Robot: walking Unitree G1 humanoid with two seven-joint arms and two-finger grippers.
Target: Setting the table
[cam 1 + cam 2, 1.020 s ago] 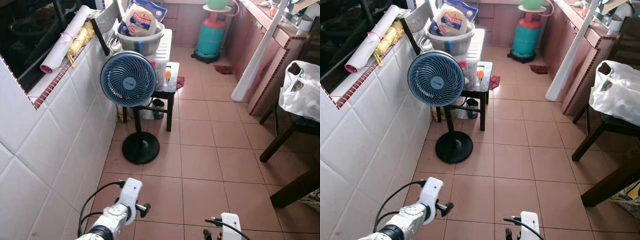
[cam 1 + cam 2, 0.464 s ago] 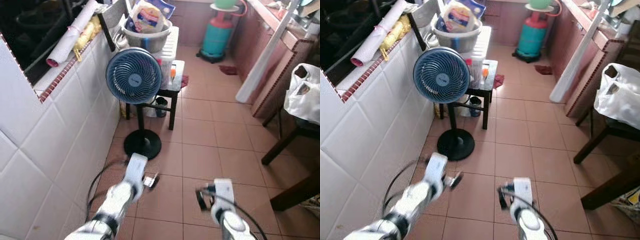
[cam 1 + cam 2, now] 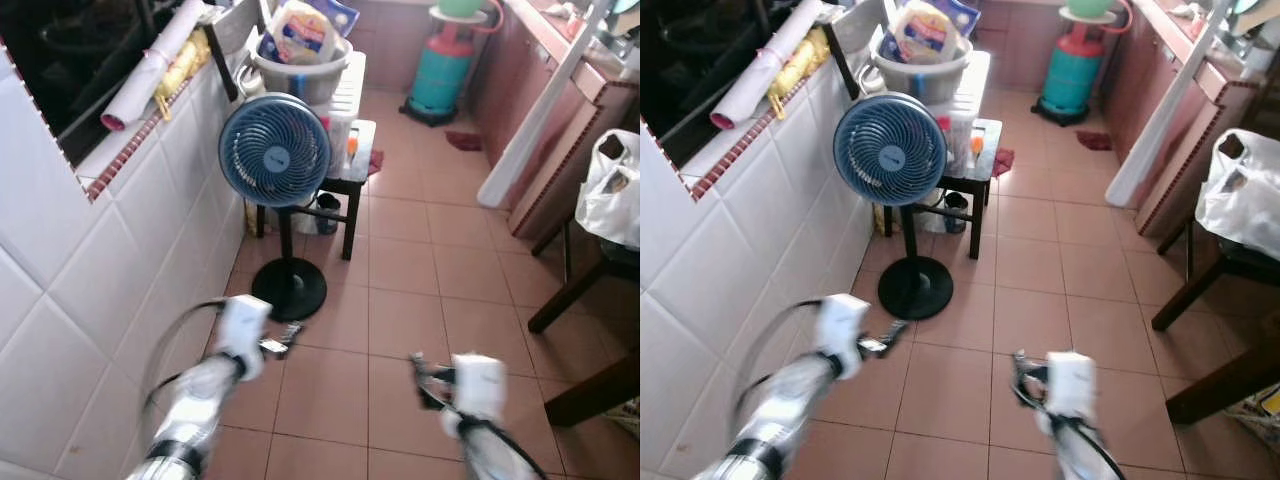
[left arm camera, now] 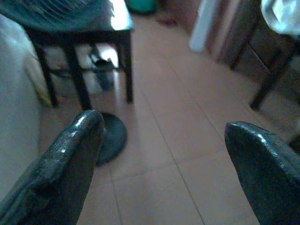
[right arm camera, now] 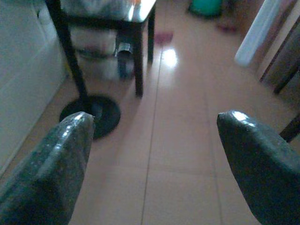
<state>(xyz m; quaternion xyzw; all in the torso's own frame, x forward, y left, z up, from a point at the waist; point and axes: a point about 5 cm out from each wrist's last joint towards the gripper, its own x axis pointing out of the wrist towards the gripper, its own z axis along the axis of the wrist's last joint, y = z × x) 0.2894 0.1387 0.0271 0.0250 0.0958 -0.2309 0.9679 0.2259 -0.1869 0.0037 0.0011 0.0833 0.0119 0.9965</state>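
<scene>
The left gripper and the right gripper both have their black fingers spread wide and hold nothing. Both arms look blurry. Just ahead stands the round blue fan on a black pole; a swinging arm could knock it over. No table things like plates can be seen, and the dark wooden table is cut off.

Both arms are showing motion-blurred at the frame's bottom, the white bag being cropped at right.
</scene>
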